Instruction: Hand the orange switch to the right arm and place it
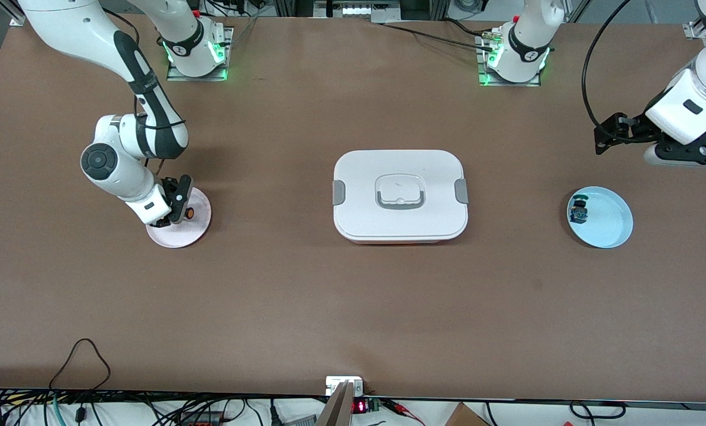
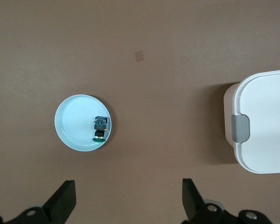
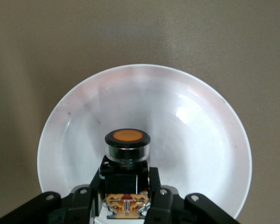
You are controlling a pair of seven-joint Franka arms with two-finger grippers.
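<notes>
Both right hand (image 3: 127, 198) fingers pinch orange switch (image 3: 127, 158) over pink plate (image 3: 200, 135).

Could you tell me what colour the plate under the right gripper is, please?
Pale pink plate; the right wrist view shows it best, beneath the right gripper and the orange switch.

Even overhead light falls on the brown worktop (image 1: 353, 307); shadows stay soft and short. The pink plate (image 3: 144, 135) shows mild glare. The white box (image 1: 400, 196) looks bright, detail sharp throughout.

Orange-capped black switch (image 3: 127, 154), pale pink plate (image 3: 200, 135), light blue plate (image 1: 610, 228).
</notes>
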